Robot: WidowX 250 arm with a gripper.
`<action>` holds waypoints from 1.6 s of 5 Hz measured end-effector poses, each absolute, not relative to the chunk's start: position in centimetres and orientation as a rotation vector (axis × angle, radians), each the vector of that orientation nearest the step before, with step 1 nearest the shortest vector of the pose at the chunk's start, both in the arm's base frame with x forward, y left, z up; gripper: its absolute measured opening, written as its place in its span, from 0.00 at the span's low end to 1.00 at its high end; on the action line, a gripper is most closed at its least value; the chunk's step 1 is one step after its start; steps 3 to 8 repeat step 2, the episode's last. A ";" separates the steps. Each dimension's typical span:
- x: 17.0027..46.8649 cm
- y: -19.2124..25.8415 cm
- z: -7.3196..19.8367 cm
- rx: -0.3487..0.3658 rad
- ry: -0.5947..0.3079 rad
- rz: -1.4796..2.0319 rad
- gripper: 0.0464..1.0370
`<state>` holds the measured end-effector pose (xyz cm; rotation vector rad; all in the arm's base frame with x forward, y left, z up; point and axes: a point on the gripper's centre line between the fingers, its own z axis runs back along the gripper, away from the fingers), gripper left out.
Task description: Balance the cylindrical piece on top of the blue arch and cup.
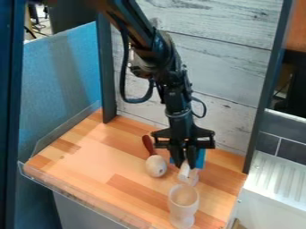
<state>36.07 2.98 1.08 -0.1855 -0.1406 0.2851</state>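
The gripper (pixel 184 164) hangs over the right half of the wooden surface, shut on a pale cylindrical piece (pixel 184 171) that juts down and tilts slightly between its fingertips. Just behind the fingers stands the blue arch (pixel 201 159), mostly covered by them. A translucent cup (pixel 193 179) is directly below and beside the held piece; whether they touch I cannot tell. Nearer the front edge stands another translucent cup-like object (pixel 183 202), wide at its top and narrower below.
Left of the gripper lies a rounded pale wooden object (pixel 156 166) with a dark red handle-like part (pixel 148 145) behind it. The wooden surface (pixel 90 165) has a raised clear edge at the front left. A panelled wall stands behind, and a white ridged unit (pixel 275 179) is at the right.
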 end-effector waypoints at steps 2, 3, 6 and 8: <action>36.1 3.1 0.7 -0.175 -0.139 0.282 0.20; 36.1 3.1 0.7 -0.175 -0.139 0.282 0.20; 36.1 3.1 0.7 -0.175 -0.139 0.282 0.20; 36.1 3.1 0.7 -0.175 -0.139 0.282 0.20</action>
